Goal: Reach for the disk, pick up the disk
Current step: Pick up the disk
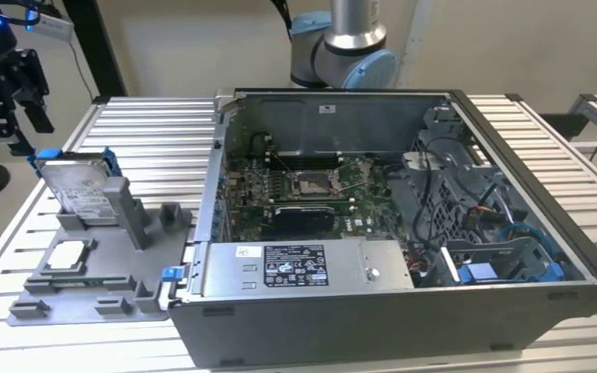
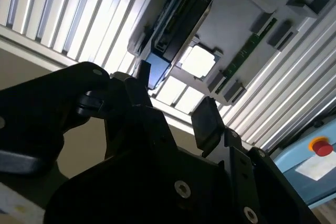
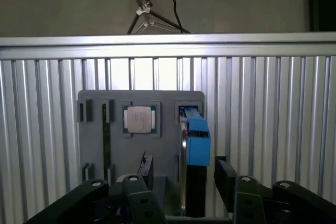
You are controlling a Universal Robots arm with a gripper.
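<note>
Looks like the reach step to me: the gripper [image 1: 27, 128] hangs above the disk [image 1: 78, 189], very close to it, with its fingers [image 3: 224, 171] spread apart and holding nothing. The disk stands on edge in a slot of the grey fixture tray [image 1: 102, 260], beside the open PC case [image 1: 382, 311]. I reckon a clean grab calls for the jaws straddling that thin blue-framed top edge squarely.
</note>
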